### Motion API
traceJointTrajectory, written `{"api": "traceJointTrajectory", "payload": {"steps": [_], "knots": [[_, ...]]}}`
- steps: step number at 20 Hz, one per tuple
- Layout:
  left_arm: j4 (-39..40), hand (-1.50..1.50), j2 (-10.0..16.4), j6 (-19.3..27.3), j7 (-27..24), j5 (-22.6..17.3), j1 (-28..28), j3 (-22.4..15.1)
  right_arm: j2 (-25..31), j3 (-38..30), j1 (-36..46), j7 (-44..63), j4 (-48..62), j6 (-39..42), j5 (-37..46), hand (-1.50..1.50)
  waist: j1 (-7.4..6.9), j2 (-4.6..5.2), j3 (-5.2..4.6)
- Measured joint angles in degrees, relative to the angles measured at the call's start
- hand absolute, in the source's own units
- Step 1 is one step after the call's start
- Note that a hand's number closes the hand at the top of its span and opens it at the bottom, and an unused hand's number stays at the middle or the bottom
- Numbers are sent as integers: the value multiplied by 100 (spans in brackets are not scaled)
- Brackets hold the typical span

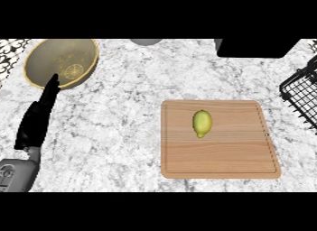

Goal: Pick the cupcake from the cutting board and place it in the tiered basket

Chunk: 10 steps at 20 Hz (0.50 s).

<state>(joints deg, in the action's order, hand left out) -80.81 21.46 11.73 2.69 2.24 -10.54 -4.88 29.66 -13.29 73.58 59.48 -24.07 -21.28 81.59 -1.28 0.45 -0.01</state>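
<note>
A wooden cutting board (217,153) lies on the marble counter, right of centre. On its upper middle rests a small yellow-green, lemon-shaped object (201,122); no cupcake shape shows. The black wire tiered basket (309,97) stands at the right edge, partly cut off. My left hand (38,118) stands at the left, fingers straight and pointing up, far from the board and holding nothing. My right hand does not show.
A round grey bowl with a gold rim and a lemon-slice motif lies at the back left, just above the left fingertips. A black box-like object (254,47) sits at the back right, and a grey round object (145,41) at the back centre.
</note>
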Motion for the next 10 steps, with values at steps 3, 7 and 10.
{"api": "traceJointTrajectory", "payload": {"steps": [3, 7, 10], "knots": [[-60, 0, 15, -30, 26, 8, 14, 18, 319, 94, 30, -12, 289, 297, 213, 150, -15, 4, -1], [-40, 0, 45, -87, 40, -6, -3, 89, 705, 211, -77, -49, 572, 648, 443, 150, 11, -1, 0], [-45, 0, 2, -101, 9, 29, 66, 103, 851, 231, -203, -86, 561, 785, 482, 150, 38, -17, 0]]}}
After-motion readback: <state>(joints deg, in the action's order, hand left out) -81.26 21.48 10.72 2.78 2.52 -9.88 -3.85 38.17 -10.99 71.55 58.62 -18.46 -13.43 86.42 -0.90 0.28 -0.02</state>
